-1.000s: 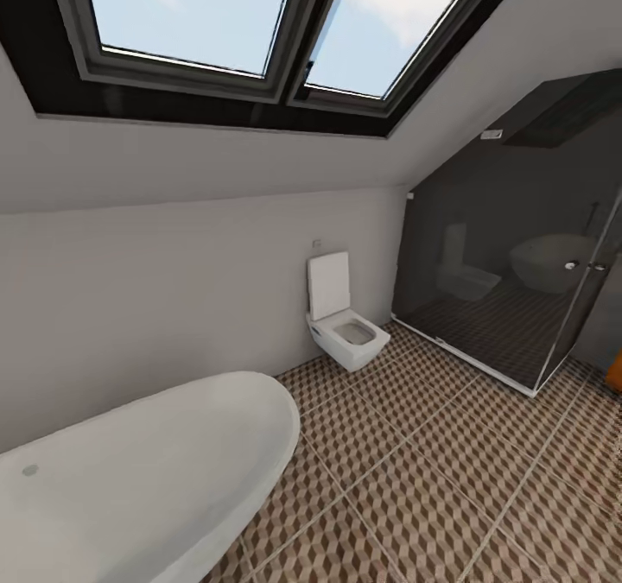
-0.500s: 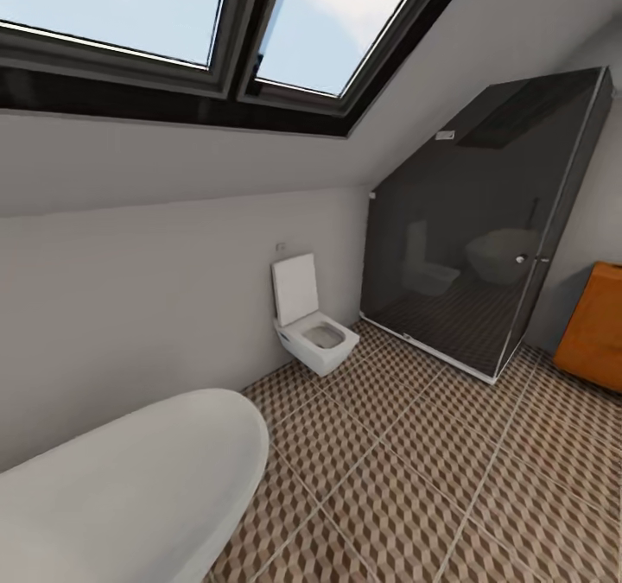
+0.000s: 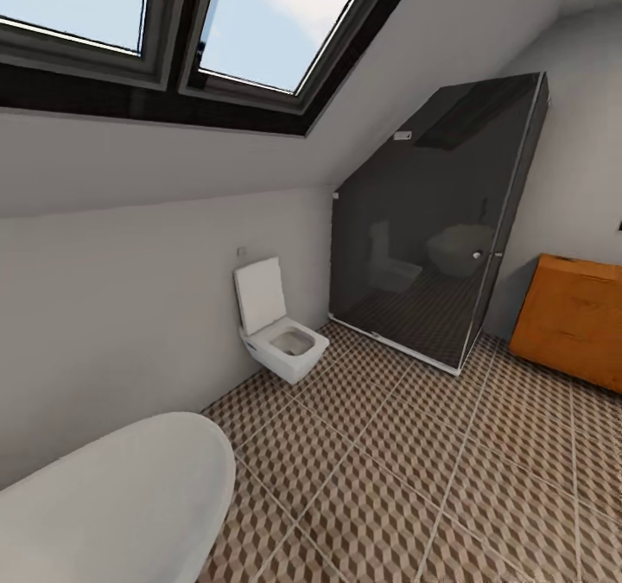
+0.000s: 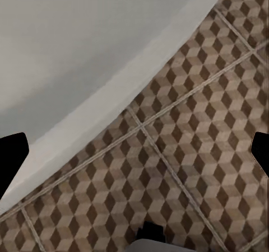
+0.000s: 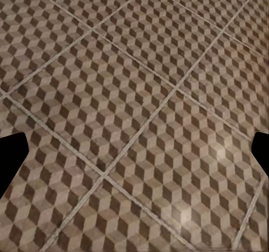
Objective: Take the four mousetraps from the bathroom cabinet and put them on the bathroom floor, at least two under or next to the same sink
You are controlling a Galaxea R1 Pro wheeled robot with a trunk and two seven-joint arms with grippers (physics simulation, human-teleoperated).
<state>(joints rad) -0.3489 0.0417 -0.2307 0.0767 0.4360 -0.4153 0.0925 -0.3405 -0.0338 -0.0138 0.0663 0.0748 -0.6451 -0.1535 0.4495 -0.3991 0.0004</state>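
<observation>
The camera had swung right, revealing more of the low orange-brown wooden cabinet (image 3: pixel 574 318). Above the cube-patterned tiled floor (image 5: pixel 140 112), the left gripper (image 4: pixel 134 151) and right gripper (image 5: pixel 134 151) hung with fingers spread wide.

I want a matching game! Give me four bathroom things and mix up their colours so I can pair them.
Things:
1. toilet
2. cabinet
3. shower
4. floor

Colours:
A. orange-brown
B. dark grey glass
C. white
D. brown and beige cubes

Pairs: 1-C, 2-A, 3-B, 4-D
</observation>
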